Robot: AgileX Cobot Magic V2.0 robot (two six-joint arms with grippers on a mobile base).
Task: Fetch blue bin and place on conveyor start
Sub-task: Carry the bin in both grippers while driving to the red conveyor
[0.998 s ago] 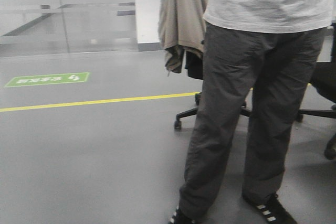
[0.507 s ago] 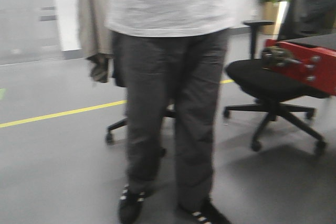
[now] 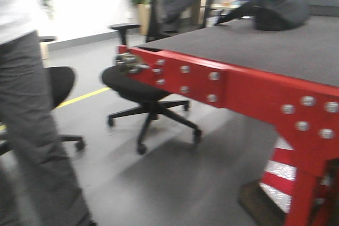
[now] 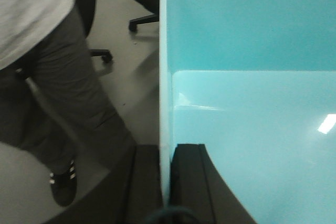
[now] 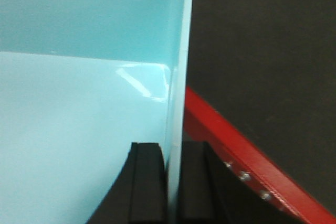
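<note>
Two arms level | left claw (image 4: 167,153) pinching blue bin (image 4: 252,129) left wall | right claw (image 5: 171,150) pinching right wall | conveyor start (image 5: 262,51) beneath

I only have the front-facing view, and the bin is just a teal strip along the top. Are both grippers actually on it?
Observer: The left one is. The left gripper pinches the left wall of the blue bin, one finger inside, one outside.
Operator: And the right one?
Observer: The right gripper pinches the opposite wall the same way.
Operator: Where is that side relative to the conveyor?
Observer: In the right wrist view the conveyor start lies below, with its red frame just outside that wall.
</note>
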